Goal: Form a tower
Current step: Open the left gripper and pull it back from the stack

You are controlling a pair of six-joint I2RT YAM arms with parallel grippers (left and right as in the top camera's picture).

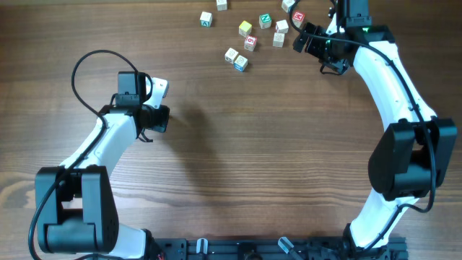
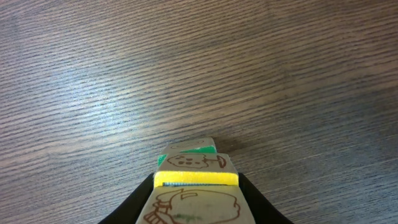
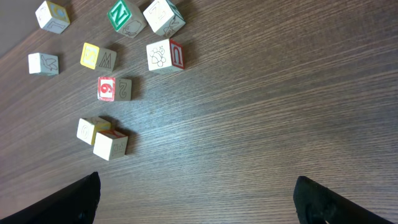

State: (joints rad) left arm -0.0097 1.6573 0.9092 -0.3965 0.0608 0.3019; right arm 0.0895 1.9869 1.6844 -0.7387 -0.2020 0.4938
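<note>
Left gripper (image 2: 196,182) is clamped on the tower (image 2: 193,160), black fingers hugging both sides of the nearer cube, the one with the yellow edge, while a second cube with a green side sits just beyond it. On the overhead that puts the tower out at about nine o'clock on the table (image 1: 238,159), well apart from the loose cubes (image 1: 250,42) scattered up at twelve. Right gripper (image 3: 196,180) hangs near one o'clock, jaws spread wide, nothing between them. The danger, as I read it, is the release. The grip seems to be on one cube only, so if one finger lets go late or the arm drags as it backs off, that cube could slide or twist off its neighbour and the stack is gone. The far cube already looks turned a touch against the near one, which leaves less face to rest on. A later risk is that the right arm must carry any further cube right across the table to reach this spot. As for what is hidden, the wrist view cuts the near cube off at the bottom edge. Overhead, the arm covers the stack, leaving none of it in view. So I cannot tell the cube count, or whether the base touches the wood.
</note>
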